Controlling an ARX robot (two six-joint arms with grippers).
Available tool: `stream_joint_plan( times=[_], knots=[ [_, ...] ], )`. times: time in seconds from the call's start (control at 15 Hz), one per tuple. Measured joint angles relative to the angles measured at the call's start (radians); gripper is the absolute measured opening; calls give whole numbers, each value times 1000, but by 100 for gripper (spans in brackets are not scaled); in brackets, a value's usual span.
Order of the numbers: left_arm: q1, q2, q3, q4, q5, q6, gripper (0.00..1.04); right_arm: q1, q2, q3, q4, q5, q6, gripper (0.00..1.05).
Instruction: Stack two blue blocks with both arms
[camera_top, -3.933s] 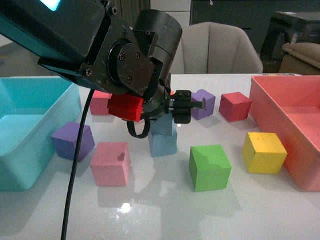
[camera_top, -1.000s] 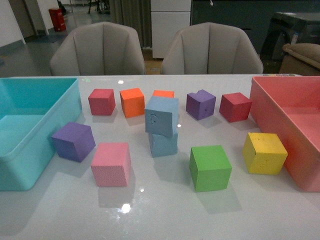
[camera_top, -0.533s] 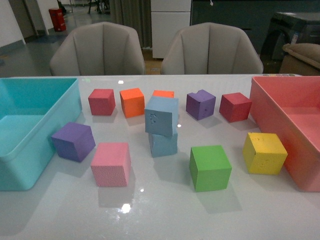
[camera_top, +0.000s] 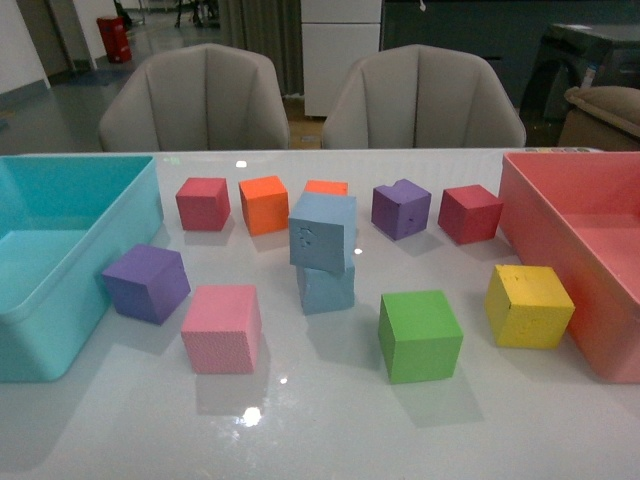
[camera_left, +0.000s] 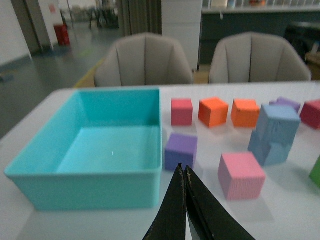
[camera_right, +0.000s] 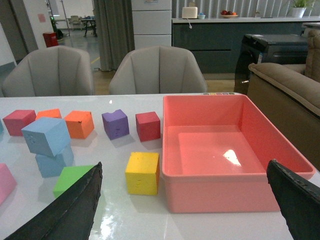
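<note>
Two pale blue blocks stand stacked in the middle of the white table. The upper block (camera_top: 324, 232) sits skewed and a little off-centre on the lower block (camera_top: 326, 287). The stack also shows in the left wrist view (camera_left: 277, 123) and the right wrist view (camera_right: 46, 136). Neither arm is in the front view. My left gripper (camera_left: 183, 170) is shut and empty, held back near the turquoise bin. My right gripper (camera_right: 190, 200) is wide open and empty, held back in front of the yellow cube and the pink bin.
A turquoise bin (camera_top: 20, 330) stands at the left and a pink bin (camera_top: 600, 330) at the right. Around the stack lie purple (camera_top: 147, 283), pink (camera_top: 222, 328), green (camera_top: 420, 335), yellow (camera_top: 529, 306), red (camera_top: 203, 203), orange (camera_top: 264, 204) cubes, another purple (camera_top: 401, 209) and another red (camera_top: 469, 214).
The arm that was over the stack 3.9 s ago has left the front view, leaving the upper blue block on the lower one. Nothing on the table has moved in the last second.
</note>
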Motion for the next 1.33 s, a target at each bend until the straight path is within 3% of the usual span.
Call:
stream_joint_plan(
  times=[0.53, 0.6, 0.73, 0.93, 1.33],
  knots=[
    [0, -18, 0, 11, 0, -1, 3, 0, 0, 0, 0, 0, 0, 98],
    [0, -18, 0, 11, 0, 0, 15, 0, 0, 0, 0, 0, 0, 98],
    [0, -19, 0, 11, 0, 0, 68, 0, 0, 0, 0, 0, 0, 98],
    [0, -18, 0, 11, 0, 0, 99, 0, 0, 0, 0, 0, 0, 98],
    [0, -18, 0, 11, 0, 0, 98, 0, 0, 0, 0, 0, 0, 98]
  ],
)
